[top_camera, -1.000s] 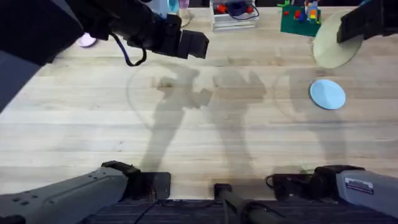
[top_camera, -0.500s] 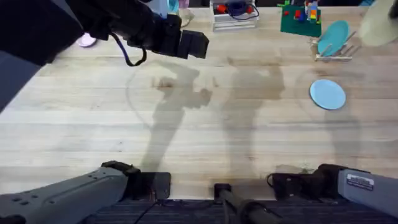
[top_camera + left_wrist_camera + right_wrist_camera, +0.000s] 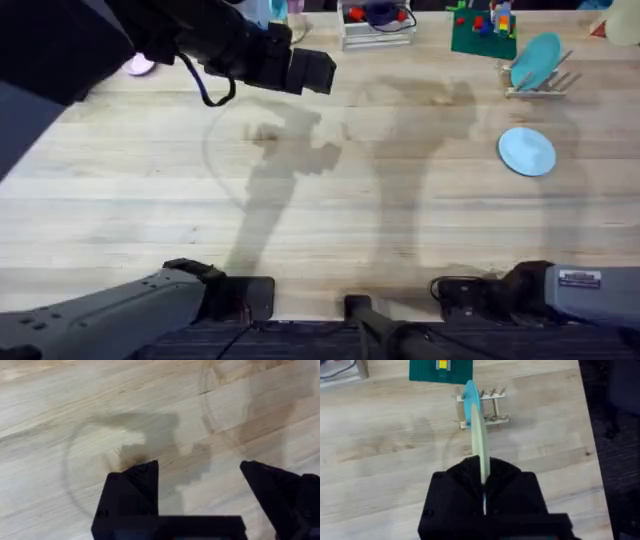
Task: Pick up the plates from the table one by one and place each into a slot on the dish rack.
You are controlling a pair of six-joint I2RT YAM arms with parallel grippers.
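While the right tool (image 3: 483,491) clamped the pale yellow plate (image 3: 478,440) on edge between its two black fingers, the plate stood upright above the worktop (image 3: 385,455), short of the dish rack (image 3: 482,412) and in line with it. In the overhead view a sliver of that yellow plate (image 3: 624,22) showed at the far right corner, beyond the rack (image 3: 540,82).

One teal plate (image 3: 536,60) already leaned in the rack, tilted among the upright dowels; which slot it occupied could not be told. One light blue plate (image 3: 527,151) lay flat on the worktop (image 3: 330,210), near the rack on its near side and not touching it. That made three plates in all: one gripped, one racked, one lying loose.

Over the left half of the worktop the left tool (image 3: 200,487) hung with its two black fingers spread wide, holding nothing, bare planks (image 3: 125,400) showing between them. From overhead the left arm (image 3: 250,55) reached across the far left area.

Along the far edge stood one green block board (image 3: 483,30) with small coloured pieces on it, one white wire tray (image 3: 377,22), and one small pink disc (image 3: 139,66) partly hidden by the left arm.
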